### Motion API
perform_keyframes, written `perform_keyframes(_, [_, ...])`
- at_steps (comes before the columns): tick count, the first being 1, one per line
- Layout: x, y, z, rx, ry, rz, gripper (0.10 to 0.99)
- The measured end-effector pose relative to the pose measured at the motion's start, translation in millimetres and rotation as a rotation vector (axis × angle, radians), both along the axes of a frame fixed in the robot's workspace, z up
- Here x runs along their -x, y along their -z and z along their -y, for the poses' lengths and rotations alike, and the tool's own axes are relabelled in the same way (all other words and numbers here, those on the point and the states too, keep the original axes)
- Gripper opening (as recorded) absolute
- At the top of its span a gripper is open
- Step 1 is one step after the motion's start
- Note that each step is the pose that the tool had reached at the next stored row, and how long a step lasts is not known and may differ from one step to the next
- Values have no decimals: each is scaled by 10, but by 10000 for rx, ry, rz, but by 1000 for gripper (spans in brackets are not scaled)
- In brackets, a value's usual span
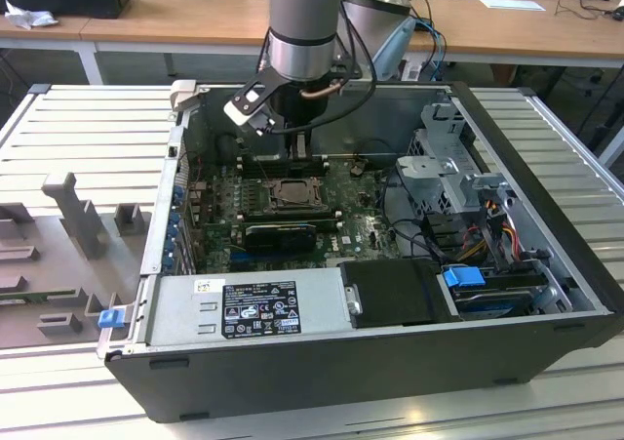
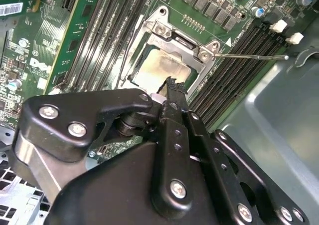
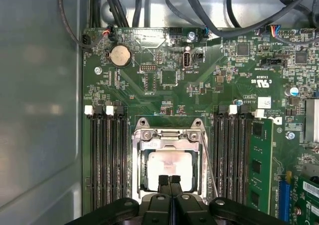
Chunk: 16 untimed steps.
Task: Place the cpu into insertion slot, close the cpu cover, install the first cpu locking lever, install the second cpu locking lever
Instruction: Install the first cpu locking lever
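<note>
The hand (image 3: 169, 181) hangs low over the near edge of the insertion slot (image 3: 136, 165), its two fingers pressed together with nothing between them. With the tips shut to a narrow point, it seems set for pushing or hooking, not for carrying.

Just past the tips, the cpu (image 3: 169, 164) lies flat in the slot, its pale face showing through the window of the cpu cover (image 3: 169, 135). The cover appears to be folded down over it, so the chip looks seated.

At the cover's side edge a thin wire locking lever (image 2: 254, 57) sticks out across the memory slots (image 3: 107, 155), and I judge it unlatched.

Farther along the motherboard (image 3: 199, 85) sits a coin battery (image 3: 120, 55) near the far edge, below the wall of the computer case (image 1: 546, 264).
</note>
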<state>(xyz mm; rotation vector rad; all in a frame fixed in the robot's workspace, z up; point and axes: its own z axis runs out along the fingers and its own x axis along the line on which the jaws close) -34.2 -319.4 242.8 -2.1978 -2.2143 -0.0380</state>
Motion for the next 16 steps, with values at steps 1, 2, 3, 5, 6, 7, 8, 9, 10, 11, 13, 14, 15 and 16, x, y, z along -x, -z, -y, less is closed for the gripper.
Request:
perform_keyframes(1, [0,-38,0,0,0,1,106])
perform_keyframes(2, [0,-179,0,1,0,0,106])
perform_keyframes(3, [0,-277,0,-1,0,1,106])
perform_keyframes(5, [0,-392,0,-1,0,0,106])
perform_keyframes(6, [0,-432,0,-1,0,1,106])
perform_keyframes(7, [0,-450,0,0,-1,0,106])
perform_keyframes(8, [0,-450,0,-2,-25,1,106])
perform_keyframes(9, [0,-450,0,-2,-243,1,106])
perform_keyframes(10, [0,-450,0,-1,-434,1,106])
perform_keyframes(11, [0,-450,0,3,-728,0,106])
perform_keyframes(13, [-1,-451,0,63,-1204,-4,106])
perform_keyframes(14, [-1,-451,0,94,-1378,-4,106])
perform_keyframes(15, [-1,-450,0,126,-1593,-5,106])
perform_keyframes(16, [0,-450,0,154,-1774,-6,106])
